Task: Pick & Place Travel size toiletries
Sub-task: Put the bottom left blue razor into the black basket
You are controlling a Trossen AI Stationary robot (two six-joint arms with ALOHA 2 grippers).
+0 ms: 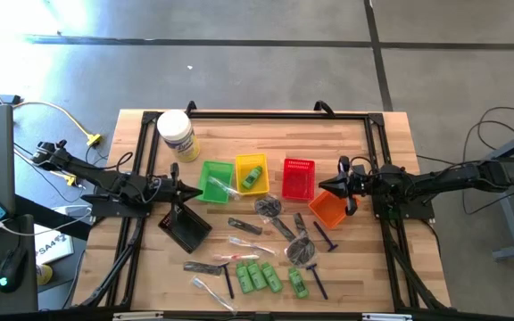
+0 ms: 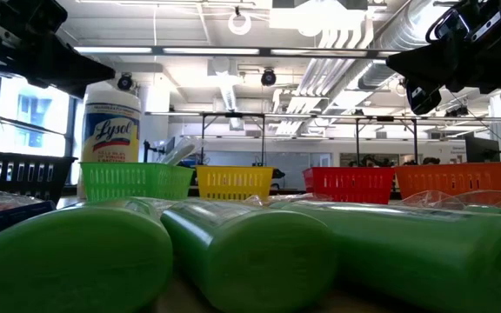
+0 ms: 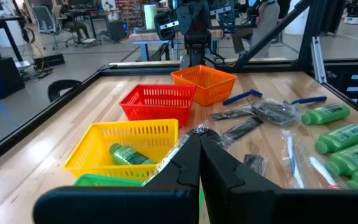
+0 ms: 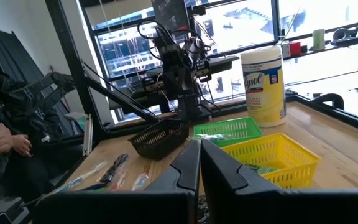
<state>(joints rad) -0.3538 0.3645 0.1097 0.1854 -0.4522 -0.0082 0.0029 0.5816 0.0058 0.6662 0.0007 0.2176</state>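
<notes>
I'm between picks: left end effector (image 1: 192, 190) and right end effector (image 1: 327, 186) both clenched empty, most toiletries (image 1: 259, 276) loose at the desk's (image 1: 377, 143) six o'clock, so next I open one and descend.

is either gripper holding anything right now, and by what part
Nothing is held. The left gripper is shut on itself near the green plastic basket, and the right gripper is shut and bare beside the orange plastic basket.
</notes>
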